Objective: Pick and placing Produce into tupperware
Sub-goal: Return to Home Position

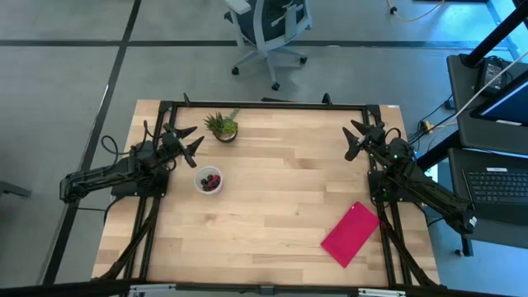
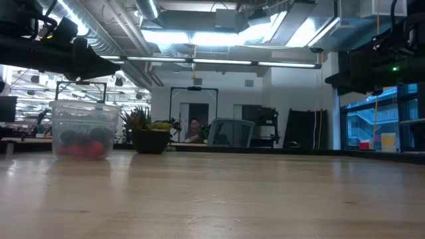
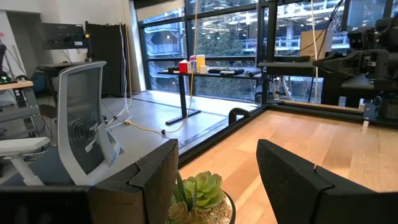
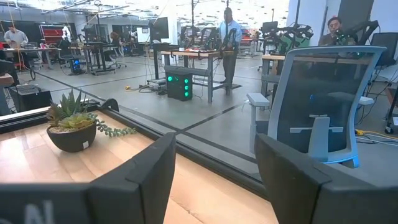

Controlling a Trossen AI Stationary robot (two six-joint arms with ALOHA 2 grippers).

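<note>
While left arm [image 1: 115,175], right arm [image 1: 421,188] wait, jaws apart, produce [image 1: 212,181] lies in tupperware [image 1: 197,179].

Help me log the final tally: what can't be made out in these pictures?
Berry count: in the high view the berries are too small; in the low view the container's cloudy wall blurs them.
Container's inside: outside both wrist views, which look past the open left gripper and right gripper.
Pink flat piece: its identity, high view, too small.

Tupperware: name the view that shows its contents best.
The high view: it looks straight down into the tupperware, so the red and dark berries inside show. The low view gives its side, berries dim through the wall. Neither wrist view shows it.
</note>
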